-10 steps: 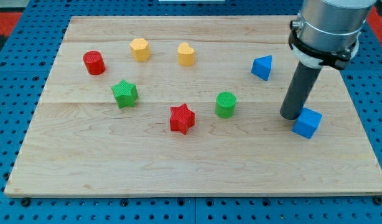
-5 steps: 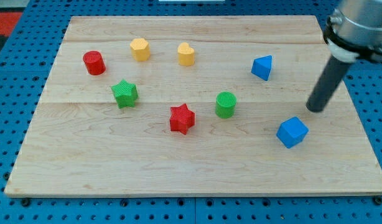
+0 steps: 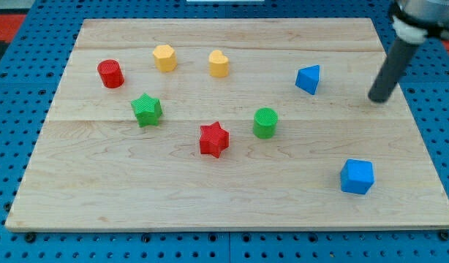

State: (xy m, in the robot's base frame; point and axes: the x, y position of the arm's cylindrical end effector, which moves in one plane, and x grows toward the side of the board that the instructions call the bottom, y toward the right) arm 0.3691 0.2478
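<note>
Tip: my tip [image 3: 379, 98] at the view's right, touching nothing.
Nearest: blue triangular block [image 3: 308, 79], to its left.
Below: blue cube [image 3: 356, 177], well apart.

pale wooden board [image 3: 232, 197] on blue perforated table [image 3: 12, 88]; red patch top-left.

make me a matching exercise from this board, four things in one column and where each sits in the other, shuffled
Things:
1. red cylinder
2. blue cube
3. my tip
4. red star

Places:
A. near the view's bottom right corner of the board
B. near the board's right edge, to the right of the blue triangular block, touching no block
C. far left of the board, toward the view's top
D. middle of the board, between the green star and the green cylinder, a little nearer the view's bottom

Pairs: 1-C, 2-A, 3-B, 4-D
</note>
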